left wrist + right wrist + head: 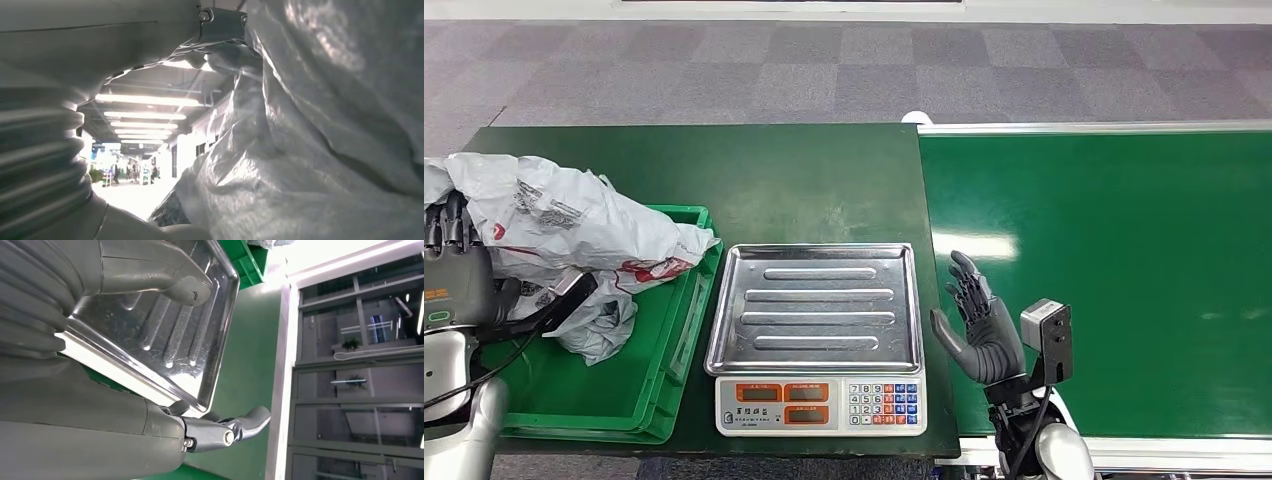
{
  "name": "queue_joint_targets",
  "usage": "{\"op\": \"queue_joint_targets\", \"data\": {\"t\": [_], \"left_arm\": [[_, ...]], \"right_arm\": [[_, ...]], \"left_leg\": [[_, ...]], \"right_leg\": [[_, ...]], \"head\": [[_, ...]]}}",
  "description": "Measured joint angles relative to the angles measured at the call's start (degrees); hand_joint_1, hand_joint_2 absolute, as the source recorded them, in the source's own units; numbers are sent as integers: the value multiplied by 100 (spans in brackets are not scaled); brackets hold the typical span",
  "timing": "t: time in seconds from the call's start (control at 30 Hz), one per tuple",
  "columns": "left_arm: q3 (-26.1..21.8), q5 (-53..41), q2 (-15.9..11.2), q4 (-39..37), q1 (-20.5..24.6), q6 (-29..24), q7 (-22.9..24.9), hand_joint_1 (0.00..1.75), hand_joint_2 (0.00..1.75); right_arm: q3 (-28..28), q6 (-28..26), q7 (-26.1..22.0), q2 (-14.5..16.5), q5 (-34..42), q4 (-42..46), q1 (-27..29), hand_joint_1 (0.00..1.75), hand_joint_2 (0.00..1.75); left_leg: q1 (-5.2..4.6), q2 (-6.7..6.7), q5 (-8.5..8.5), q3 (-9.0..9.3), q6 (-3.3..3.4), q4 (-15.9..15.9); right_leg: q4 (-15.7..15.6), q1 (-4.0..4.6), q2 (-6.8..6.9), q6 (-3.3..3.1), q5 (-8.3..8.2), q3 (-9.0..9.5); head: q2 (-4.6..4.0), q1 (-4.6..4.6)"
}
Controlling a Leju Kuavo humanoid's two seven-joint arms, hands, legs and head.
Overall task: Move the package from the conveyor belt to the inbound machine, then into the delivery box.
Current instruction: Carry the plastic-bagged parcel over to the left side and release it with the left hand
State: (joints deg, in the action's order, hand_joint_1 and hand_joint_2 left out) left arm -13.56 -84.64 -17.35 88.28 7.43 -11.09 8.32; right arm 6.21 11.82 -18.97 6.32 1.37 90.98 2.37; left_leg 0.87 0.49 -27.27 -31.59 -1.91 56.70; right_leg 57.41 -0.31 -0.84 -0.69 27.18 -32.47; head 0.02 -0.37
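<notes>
conveyor belt bare, since the load has moved on | delivery box on the counter waits beneath the package | left hand grips it, fingers closed on plastic | scale tray vacated | right hand idles beside it, fingers spread, holding nothing

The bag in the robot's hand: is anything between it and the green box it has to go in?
No. The left hand holds the white bag right over the green box, and nothing visible lies between them.
</notes>
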Motion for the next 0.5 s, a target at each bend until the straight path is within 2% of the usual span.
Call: {"op": "queue_joint_targets", "data": {"t": [0.23,0.37,0.5], "left_arm": [[-15,-10,100,-134,-19,292,-57,0,175],[-45,-16,120,-194,-26,467,-43,0,0],[-91,1,97,-262,-78,800,-117,0,0]], "right_arm": [[0,-26,-31,0,1,3,40,0,175],[0,-20,-31,0,2,3,40,0,175],[0,11,-41,0,6,3,51,0,175]], "left_leg": [[0,0,0,0,0,0],[0,0,0,-1,0,-1],[0,-1,0,-1,0,-1]], "right_leg": [[0,0,0,0,0,0],[1,0,0,0,0,1],[1,0,0,0,0,1]], "head": [[0,-1],[0,-1],[0,-1]]}}
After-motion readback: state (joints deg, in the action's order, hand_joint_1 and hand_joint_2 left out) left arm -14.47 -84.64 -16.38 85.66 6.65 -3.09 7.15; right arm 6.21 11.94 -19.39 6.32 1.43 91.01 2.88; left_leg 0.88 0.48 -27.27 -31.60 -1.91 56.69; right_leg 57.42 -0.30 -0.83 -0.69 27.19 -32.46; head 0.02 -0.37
